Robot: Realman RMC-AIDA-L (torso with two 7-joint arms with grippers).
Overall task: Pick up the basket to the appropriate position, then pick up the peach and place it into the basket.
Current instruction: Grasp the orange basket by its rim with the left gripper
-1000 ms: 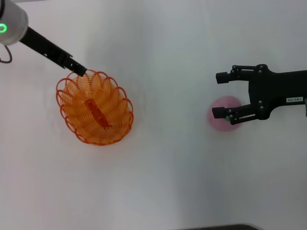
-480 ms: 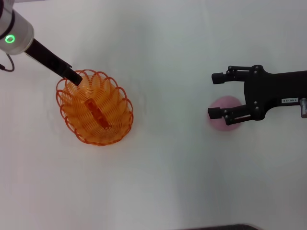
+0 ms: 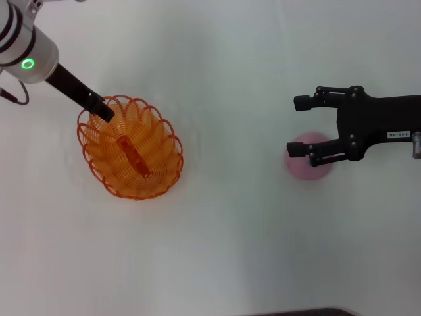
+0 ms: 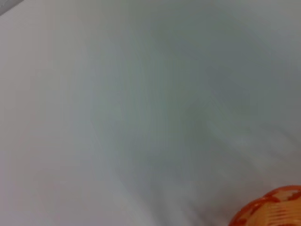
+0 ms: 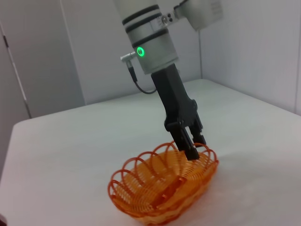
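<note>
The orange wire basket (image 3: 130, 148) sits on the white table at the left. It also shows in the right wrist view (image 5: 164, 188), and its rim shows in the left wrist view (image 4: 273, 207). My left gripper (image 3: 102, 110) is at the basket's far left rim, and in the right wrist view (image 5: 188, 143) it points down onto that rim. The pink peach (image 3: 309, 166) lies on the table at the right. My right gripper (image 3: 299, 125) is open above the peach. One finger crosses the peach's top and the other is beyond its far side.
The white table (image 3: 223, 217) stretches between the basket and the peach. Its dark front edge (image 3: 296, 312) shows at the bottom of the head view. White walls (image 5: 42, 56) stand behind the table in the right wrist view.
My left arm has swung toward the basket, and its gripper tip has slid a little along the rim. The basket has not moved. My right gripper has barely shifted over the peach.
</note>
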